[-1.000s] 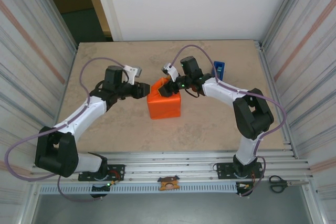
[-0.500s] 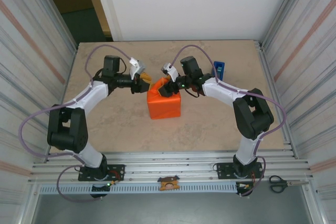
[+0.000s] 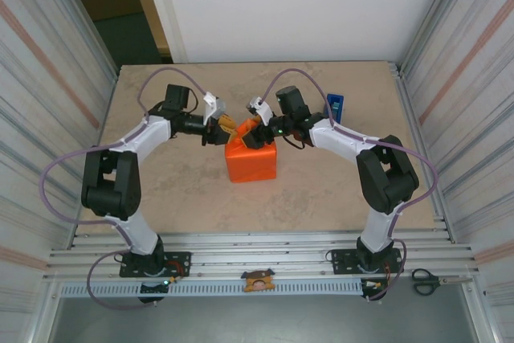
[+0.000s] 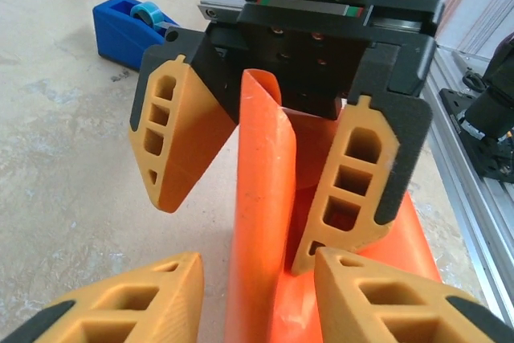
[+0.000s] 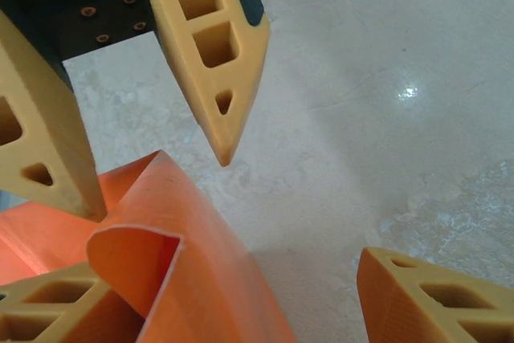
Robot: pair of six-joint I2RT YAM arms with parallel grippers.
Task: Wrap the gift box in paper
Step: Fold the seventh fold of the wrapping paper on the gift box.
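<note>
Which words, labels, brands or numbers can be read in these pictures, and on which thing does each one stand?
No text can be read in any view.
The paper is plain orange, without print.
The blue tape dispenser shows no label or brand on the faces in sight.
The table bears no mark or number.

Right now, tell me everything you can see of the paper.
The paper is a thin, plain orange sheet with a slight sheen, bunched into a blocky bundle near the middle of the table. From its top a flap stands upright, its edge curled into a loose roll. The flap rises between the spread jaws of the right gripper; the left gripper faces it, jaws open. Each gripper seems to touch the sheet.
</note>
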